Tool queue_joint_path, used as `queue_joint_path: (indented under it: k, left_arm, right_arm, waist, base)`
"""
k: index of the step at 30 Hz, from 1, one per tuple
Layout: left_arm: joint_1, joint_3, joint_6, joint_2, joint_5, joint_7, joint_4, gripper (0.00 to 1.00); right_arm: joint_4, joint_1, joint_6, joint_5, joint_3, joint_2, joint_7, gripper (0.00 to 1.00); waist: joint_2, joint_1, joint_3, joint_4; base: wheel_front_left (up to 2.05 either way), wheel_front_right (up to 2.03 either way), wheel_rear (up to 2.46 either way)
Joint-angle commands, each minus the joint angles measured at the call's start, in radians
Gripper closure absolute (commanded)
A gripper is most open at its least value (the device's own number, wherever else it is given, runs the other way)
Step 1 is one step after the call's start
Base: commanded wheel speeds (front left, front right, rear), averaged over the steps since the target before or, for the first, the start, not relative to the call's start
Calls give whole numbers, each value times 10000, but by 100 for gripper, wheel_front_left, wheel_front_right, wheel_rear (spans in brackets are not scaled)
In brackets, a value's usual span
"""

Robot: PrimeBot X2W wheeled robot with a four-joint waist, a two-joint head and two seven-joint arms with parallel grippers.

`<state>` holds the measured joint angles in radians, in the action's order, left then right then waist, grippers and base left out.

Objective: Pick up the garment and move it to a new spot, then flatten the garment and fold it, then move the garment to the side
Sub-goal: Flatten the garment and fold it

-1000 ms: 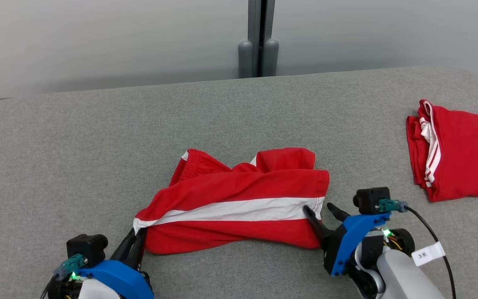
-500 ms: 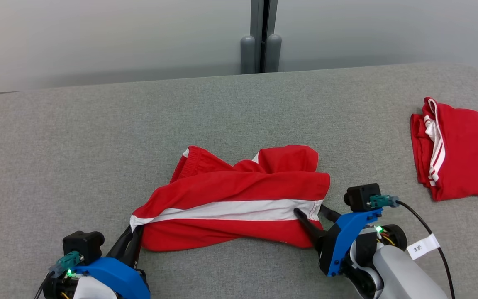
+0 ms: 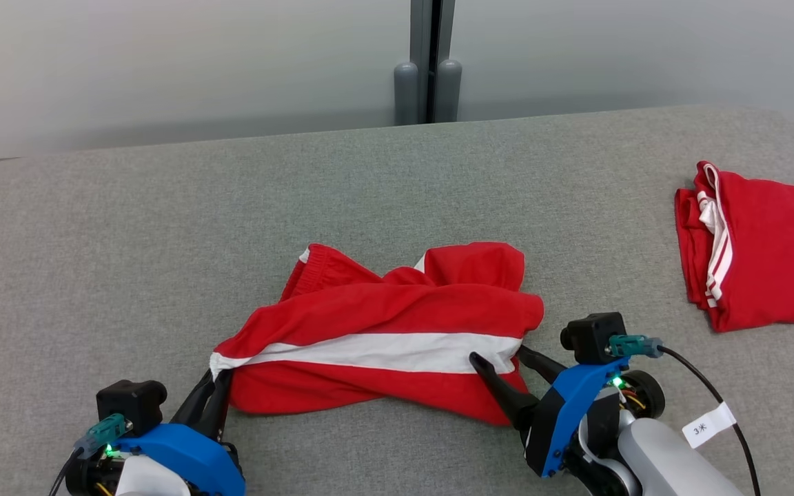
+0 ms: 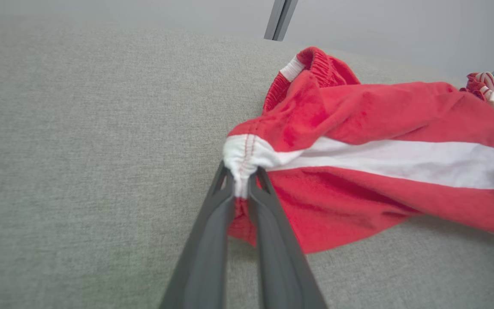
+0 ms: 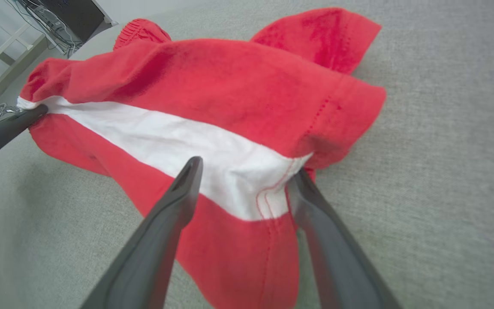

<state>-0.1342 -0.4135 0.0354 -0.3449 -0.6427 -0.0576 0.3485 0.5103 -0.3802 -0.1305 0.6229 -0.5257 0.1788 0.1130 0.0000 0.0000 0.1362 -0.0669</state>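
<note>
The red garment (image 3: 383, 310) is seen lying crumpled on the grey table (image 3: 163, 227), strung between the two hands. Its long axis is marked by the white stripe (image 3: 383, 348), which runs from one hand straight across to the other.

The left hand (image 3: 216, 380) is closed almost fully. In the left wrist view the white hemmed corner is bunched and pinched between its fingertips (image 4: 240, 182), and the rest of the cloth spreads away ahead and toward the other hand.

The right hand (image 3: 497, 355) is spread as wide as it goes, and nothing is gripped by it. In the right wrist view (image 5: 247, 169) the far end of the stripe, with its stitched hem, is straddled. One finger lies over the white band and the other sits at the cloth's edge, just under a drooping red fold. The bulk of the garment lies beyond its fingertips.

The coming move is judged to hinge on that straddle. Once the hem is clamped, the garment can be carried or drawn taut along the stripe. A grip on the top layer alone is the likely risk.

A second, folded red garment (image 3: 762, 255) is set well apart, on the right hand's outer side.
</note>
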Motion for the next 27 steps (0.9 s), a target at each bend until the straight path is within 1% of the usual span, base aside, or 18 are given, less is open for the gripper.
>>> queue_joint_path:
  k: [1,3,4,5,6,9,10,15,20,22,25,27]
  left_arm:
    - [34,46,-53,-56,-29,-40,-33,100]
    - [36,58,-73,-65,-59,-42,-60,100]
    - [39,51,-88,-69,-63,-48,-73,100]
    - [43,41,-95,-60,-69,-60,-74,100]
    - [45,27,-103,-58,-68,-59,-77,100]
    - [70,26,-119,-56,-61,-81,-112,100]
    - [86,23,-129,-63,-67,-90,-120,100]
    - [151,131,-197,-95,-160,-247,-336,100]
    - [164,382,-87,3,-522,-433,-1127,100]
    - [64,466,-63,-13,-704,-280,-1571,100]
    - [-249,495,-36,-177,-921,242,-2322,100]
    - [-555,605,-3,-224,-1190,619,-2828,100]
  right_arm:
    - [-139,111,-5,-56,4,68,43,0]
    - [-284,144,-5,-274,-31,153,119,4]
    - [-343,167,-5,-376,12,156,149,14]
    - [-418,214,-5,-489,90,140,147,36]
    - [-521,278,-5,-559,172,87,168,43]
    - [-905,537,-5,-773,464,18,273,79]
    - [-1047,625,-5,-857,560,5,326,100]
    - [-1960,1082,-5,-1462,1154,-119,521,100]
    - [-3235,1363,-5,-1993,1840,-144,597,100]
    - [-3794,1424,-5,-2141,2144,-112,670,100]
    - [-4597,1219,-5,-2281,2529,17,917,100]
    - [-5068,915,-5,-2397,2745,228,1131,100]
  waist:
    - [0,0,-4,-18]
    - [0,0,-13,-29]
    - [0,0,-22,-22]
    - [0,0,-38,-3]
    - [0,0,-55,11]
    - [0,0,-97,39]
    - [0,0,-109,44]
    - [0,0,-177,24]
    - [0,0,-155,16]
    - [0,0,-115,44]
    - [0,0,13,70]
    - [0,0,90,104]
  base:
    - [0,0,0]
    - [0,0,0]
    - [0,0,0]
    - [0,0,0]
    - [0,0,0]
    - [0,0,0]
    - [0,0,0]
    - [0,0,0]
    - [0,0,0]
    - [0,0,0]
    - [0,0,0]
    - [0,0,0]
